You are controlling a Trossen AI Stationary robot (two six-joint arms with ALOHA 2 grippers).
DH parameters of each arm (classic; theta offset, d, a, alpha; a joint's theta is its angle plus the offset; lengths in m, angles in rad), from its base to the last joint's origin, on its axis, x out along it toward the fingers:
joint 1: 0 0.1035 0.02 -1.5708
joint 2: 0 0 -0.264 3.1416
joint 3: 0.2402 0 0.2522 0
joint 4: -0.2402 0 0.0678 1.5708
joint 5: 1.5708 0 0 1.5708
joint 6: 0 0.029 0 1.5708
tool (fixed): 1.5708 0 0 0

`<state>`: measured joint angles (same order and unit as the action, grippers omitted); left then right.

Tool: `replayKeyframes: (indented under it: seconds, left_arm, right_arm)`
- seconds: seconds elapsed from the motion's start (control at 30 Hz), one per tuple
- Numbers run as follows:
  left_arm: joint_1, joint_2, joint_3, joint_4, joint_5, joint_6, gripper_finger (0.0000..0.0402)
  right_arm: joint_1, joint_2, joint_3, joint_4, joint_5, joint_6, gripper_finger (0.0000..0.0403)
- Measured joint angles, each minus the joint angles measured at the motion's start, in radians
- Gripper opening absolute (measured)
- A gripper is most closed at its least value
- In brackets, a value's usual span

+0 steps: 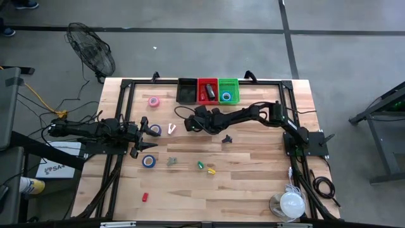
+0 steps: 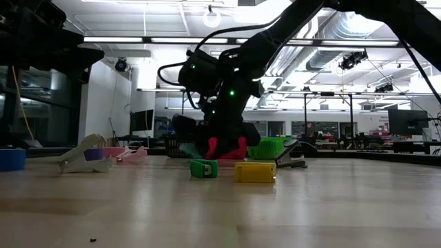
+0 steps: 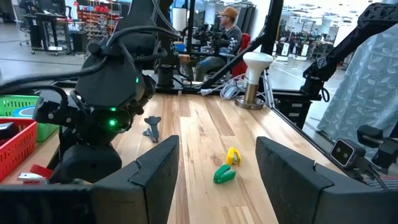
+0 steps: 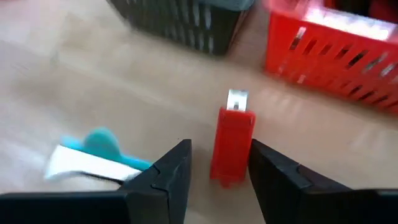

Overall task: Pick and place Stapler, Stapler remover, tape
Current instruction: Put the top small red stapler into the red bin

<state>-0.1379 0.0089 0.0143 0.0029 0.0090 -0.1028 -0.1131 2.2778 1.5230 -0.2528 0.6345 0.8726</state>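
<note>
In the right wrist view a small red stapler (image 4: 232,146) lies flat on the wooden table, pointing toward the red bin (image 4: 336,46). My right gripper (image 4: 217,171) is open, with one finger on either side of the stapler's near end and a gap showing only at the left one. In the high view this gripper (image 1: 190,124) hovers just in front of the bins and hides the stapler. A white and blue staple remover (image 4: 93,155) (image 1: 172,129) lies beside it. My left gripper (image 1: 150,130) is open and waits at the table's left. Pink tape (image 1: 154,101) and blue tape (image 1: 149,161) lie flat on the table.
Black (image 1: 187,90), red (image 1: 207,90) and green (image 1: 228,90) bins stand in a row at the far edge. A black staple remover (image 1: 226,138), green (image 1: 201,166) and yellow (image 1: 211,170) small staplers and a red piece (image 1: 145,197) lie scattered. A lamp (image 1: 291,204) stands at the near right corner.
</note>
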Motion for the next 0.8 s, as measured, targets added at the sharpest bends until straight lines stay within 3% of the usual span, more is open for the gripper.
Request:
replayKeyframes:
  seconds: [0.5, 0.8]
  left_arm:
    - [0.000, 0.000, 0.000, 0.000, 0.000, 0.000, 0.0211]
    - [0.000, 0.000, 0.000, 0.000, 0.000, 0.000, 0.0211]
  right_arm:
    - [-0.007, 0.001, 0.000, -0.001, -0.012, -0.002, 0.0076]
    - [0.006, -0.011, 0.002, -0.011, -0.055, -0.029, 0.0061]
